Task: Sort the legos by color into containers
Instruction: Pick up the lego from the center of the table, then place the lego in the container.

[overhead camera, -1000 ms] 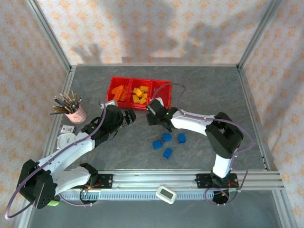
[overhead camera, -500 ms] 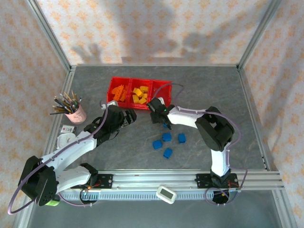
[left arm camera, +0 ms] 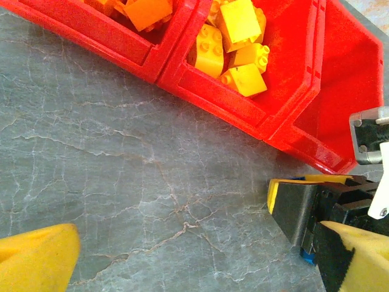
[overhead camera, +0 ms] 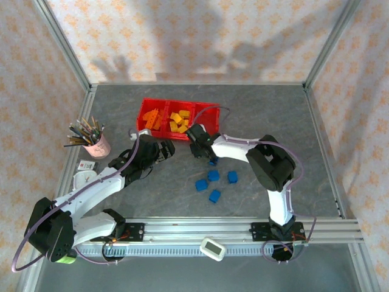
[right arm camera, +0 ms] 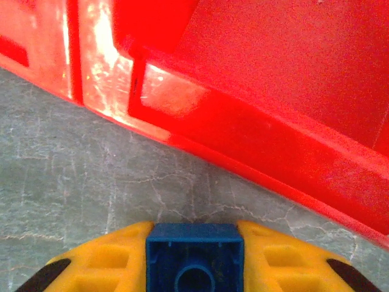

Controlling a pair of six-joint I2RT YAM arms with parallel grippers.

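Observation:
The containers [overhead camera: 143,114] are three joined red bins. The left bin holds orange legos [overhead camera: 153,118], the middle one yellow legos [overhead camera: 179,121], and the right bin [overhead camera: 208,115] looks bare. My right gripper [overhead camera: 208,157] is just in front of the right bin, shut on a blue lego [right arm camera: 194,258] that sits between its yellow fingers [right arm camera: 103,261]. The bin's red wall [right arm camera: 243,146] is close ahead. Several more blue legos [overhead camera: 213,175] lie on the table nearer the arms. My left gripper [overhead camera: 159,149] hovers open in front of the bins, its yellow fingers [left arm camera: 36,258] wide apart over bare table.
A pink cup of pencils [overhead camera: 96,145] stands at the left, with small white items [overhead camera: 85,176] in front of it. A white device [overhead camera: 213,248] rests on the front rail. In the left wrist view, the right gripper [left arm camera: 304,210] sits close on the right.
My right gripper has closed on a blue lego and shifted slightly left towards the right bin. The left arm has barely moved and stays open.

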